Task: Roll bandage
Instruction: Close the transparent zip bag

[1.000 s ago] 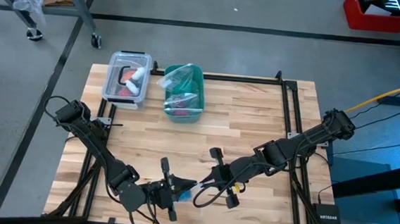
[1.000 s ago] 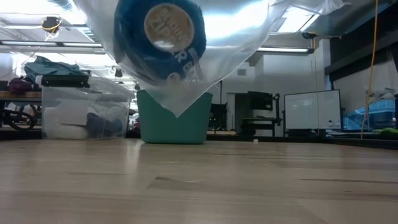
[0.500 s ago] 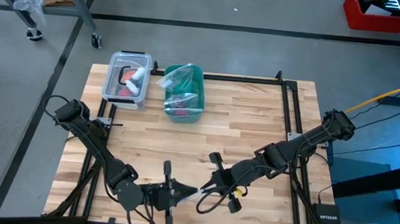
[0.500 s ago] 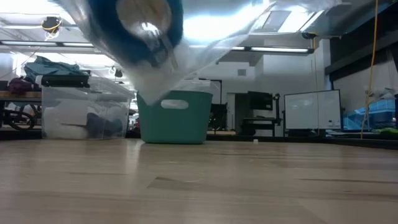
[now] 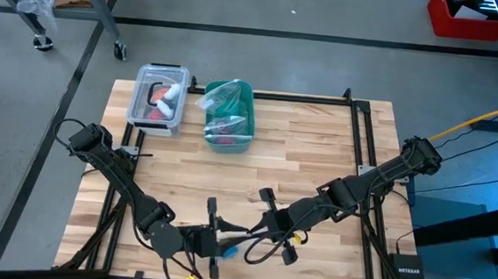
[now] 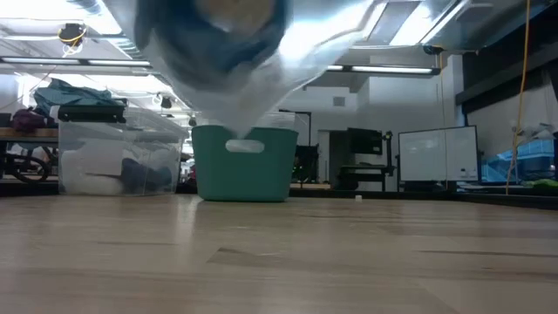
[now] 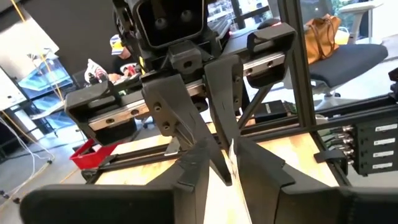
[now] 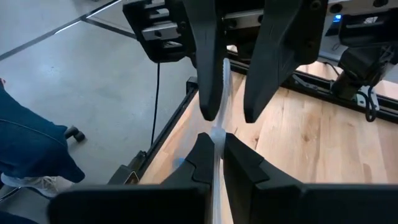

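Two grippers meet nose to nose near the front edge of my wooden table [image 5: 319,136], and between them hangs a clear plastic bag [image 6: 261,78] with the bandage [image 6: 218,30] inside it. In the low view the bag fills the upper part of the picture, lifted clear of the tabletop, and the bandage shows as a blurred blue roll near its top. From above I can make out only a small patch of blue just beside the left gripper [image 5: 215,241], between it and the right gripper [image 5: 258,231].

My right wrist camera shows that arm's own fingers [image 8: 202,158] pressed close together on a thin edge of the plastic, while the left gripper opposite it stands with its fingers slightly apart around the same film. My left wrist camera shows its fingers [image 7: 199,168] drawn nearly together with a pale sliver of bag at the gap, and the right gripper facing it; I cannot tell whether the left one truly bites the film.

At the far side of the table sit a teal bin [image 5: 230,119] stuffed with clear bags and, just beside it, a lidded clear box [image 5: 158,98]. A person's leg in blue trousers [image 8: 31,146] shows on the floor beyond the table.
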Robot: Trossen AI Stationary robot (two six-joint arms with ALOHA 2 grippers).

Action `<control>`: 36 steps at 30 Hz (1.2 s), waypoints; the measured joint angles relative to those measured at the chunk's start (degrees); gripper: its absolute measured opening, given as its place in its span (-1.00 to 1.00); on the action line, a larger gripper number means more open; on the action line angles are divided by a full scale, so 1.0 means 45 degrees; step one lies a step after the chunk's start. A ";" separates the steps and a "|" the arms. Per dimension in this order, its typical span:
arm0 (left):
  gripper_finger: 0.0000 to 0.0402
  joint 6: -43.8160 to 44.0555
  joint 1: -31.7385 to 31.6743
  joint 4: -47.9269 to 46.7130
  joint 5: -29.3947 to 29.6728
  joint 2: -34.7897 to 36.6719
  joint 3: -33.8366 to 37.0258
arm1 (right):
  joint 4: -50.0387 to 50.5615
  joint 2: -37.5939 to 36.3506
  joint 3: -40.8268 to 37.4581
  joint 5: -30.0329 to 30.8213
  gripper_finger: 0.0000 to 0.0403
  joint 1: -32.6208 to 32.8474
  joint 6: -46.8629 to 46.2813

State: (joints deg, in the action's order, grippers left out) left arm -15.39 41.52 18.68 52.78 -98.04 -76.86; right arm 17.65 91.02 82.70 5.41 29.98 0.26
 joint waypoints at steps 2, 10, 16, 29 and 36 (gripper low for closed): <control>-0.68 -0.0345 0.0000 -0.0009 -0.0011 0.0000 0.0000 | 0.0015 0.0000 0.0005 0.0000 -0.89 0.0000 0.0007; -0.97 -0.0937 0.0042 -0.0025 0.0425 -0.0018 0.0000 | 0.0024 0.0000 0.0005 -0.0087 -0.89 -0.0007 0.0007; -0.99 -0.1985 0.0316 0.0468 0.1529 -0.0037 0.0000 | -0.0091 0.0000 0.0048 -0.0111 -0.89 -0.0029 0.0007; -1.00 -0.4335 0.0539 0.1693 0.2299 0.0152 0.0029 | -0.0218 -0.0053 0.0092 -0.0243 -0.89 -0.0039 -0.0032; -1.00 -0.4695 0.0539 0.1748 0.2360 0.0377 0.0034 | -0.0209 -0.0053 0.0092 -0.0327 -0.89 -0.0039 -0.0037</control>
State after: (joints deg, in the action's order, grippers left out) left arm -36.52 43.94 26.55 63.40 -96.34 -76.71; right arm 16.71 90.78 83.11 3.94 29.80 0.10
